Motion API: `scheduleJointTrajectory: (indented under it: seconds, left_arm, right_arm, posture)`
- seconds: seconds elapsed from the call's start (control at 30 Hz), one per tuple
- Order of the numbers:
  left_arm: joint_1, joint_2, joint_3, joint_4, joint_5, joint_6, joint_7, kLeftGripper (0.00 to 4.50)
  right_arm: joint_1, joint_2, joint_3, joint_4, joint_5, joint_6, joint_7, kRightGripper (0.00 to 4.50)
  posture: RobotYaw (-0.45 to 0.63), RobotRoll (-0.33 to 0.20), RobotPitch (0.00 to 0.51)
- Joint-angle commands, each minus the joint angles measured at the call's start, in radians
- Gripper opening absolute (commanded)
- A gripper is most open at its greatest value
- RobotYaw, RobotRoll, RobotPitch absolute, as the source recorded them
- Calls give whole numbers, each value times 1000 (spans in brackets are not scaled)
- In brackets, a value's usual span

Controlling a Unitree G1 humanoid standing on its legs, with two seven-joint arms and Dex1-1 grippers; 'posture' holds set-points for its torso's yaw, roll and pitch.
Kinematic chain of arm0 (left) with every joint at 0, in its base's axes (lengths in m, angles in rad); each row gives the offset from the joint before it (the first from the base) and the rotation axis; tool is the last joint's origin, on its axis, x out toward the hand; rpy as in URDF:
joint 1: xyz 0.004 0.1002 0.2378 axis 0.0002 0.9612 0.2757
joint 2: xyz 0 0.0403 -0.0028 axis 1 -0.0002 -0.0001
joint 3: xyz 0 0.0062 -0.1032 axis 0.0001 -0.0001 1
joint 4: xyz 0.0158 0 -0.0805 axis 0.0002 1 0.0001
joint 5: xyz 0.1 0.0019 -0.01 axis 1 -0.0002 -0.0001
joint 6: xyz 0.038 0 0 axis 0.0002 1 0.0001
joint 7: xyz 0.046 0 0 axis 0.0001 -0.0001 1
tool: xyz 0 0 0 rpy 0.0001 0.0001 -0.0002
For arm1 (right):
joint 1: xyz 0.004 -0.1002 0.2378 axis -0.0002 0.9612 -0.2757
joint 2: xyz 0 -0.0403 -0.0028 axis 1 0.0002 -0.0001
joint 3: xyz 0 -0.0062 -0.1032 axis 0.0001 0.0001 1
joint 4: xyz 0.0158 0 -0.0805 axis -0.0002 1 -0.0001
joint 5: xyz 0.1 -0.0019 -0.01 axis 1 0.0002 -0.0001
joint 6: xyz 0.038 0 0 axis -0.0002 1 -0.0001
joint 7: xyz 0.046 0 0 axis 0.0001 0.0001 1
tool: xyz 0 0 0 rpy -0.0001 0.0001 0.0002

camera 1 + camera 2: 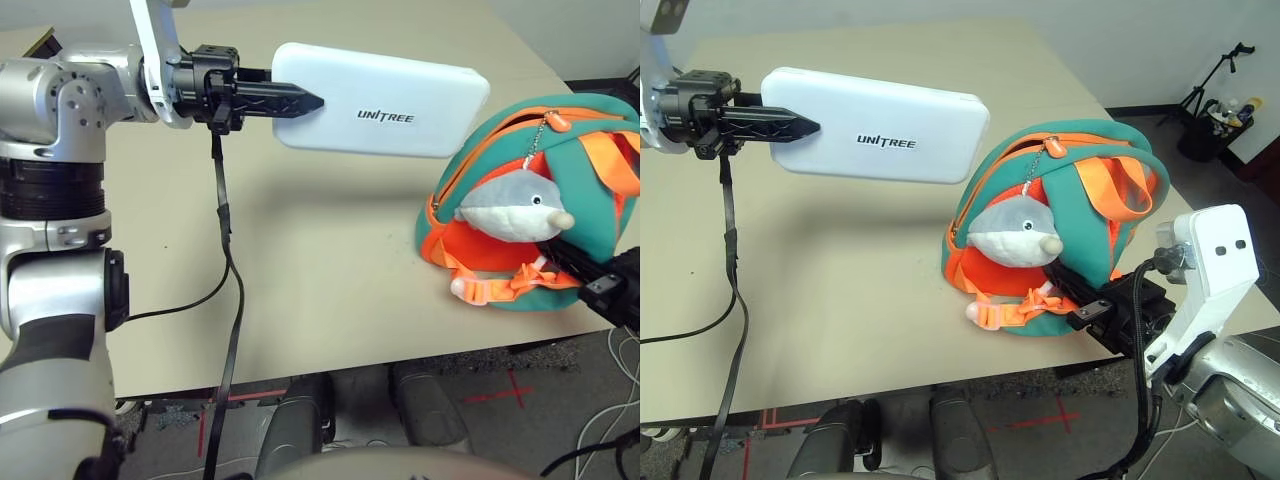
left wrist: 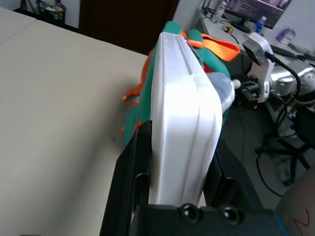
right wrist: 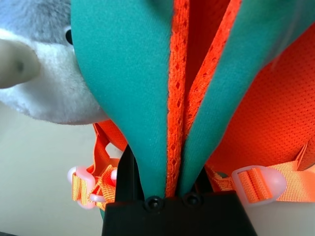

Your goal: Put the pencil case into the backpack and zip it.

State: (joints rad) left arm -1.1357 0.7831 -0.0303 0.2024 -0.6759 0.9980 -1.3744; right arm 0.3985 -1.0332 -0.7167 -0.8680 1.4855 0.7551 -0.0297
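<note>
Pencil case (image 1: 385, 102) held level in the air, left of and above the backpack (image 1: 1060, 230) at the table's right edge (plush toy (image 1: 1012, 233) dangling on its front) — not yet inside, zipper gaping, so insertion and zipping both left. Left gripper (image 1: 290, 100) clamped on the case's left end. Right gripper (image 3: 165, 189) pinched shut on a teal-and-orange fold low on the backpack's near side — apparently steadying it.

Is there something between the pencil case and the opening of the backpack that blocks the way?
Nothing visible blocks it. The left hand holds the pencil case in the air beside the backpack. Its zipper gapes along the top; the plush toy hangs lower on the front. The right hand grips the backpack's edge.
</note>
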Motion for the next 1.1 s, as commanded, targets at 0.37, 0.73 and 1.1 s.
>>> scheduleJointTrajectory:
  seconds: [0.37, 0.73, 1.1]
  left_arm:
    - [-24, -34, -81, 72, 87, -114, -70, 1429]
    - [-41, -114, -155, 88, 157, -193, -125, 1428]
    - [-80, -278, -199, 135, 215, -257, -113, 1428]
  right_arm:
    - [-33, 8, 39, 1, -13, 1, -14, 177]
    - [-43, 18, 51, -3, -14, -3, -27, 177]
    - [-93, 17, 96, 1, -17, -9, -47, 177]
  posture:
    - [-265, 0, 141]
    - [-268, 0, 144]
    - [-280, 0, 141]
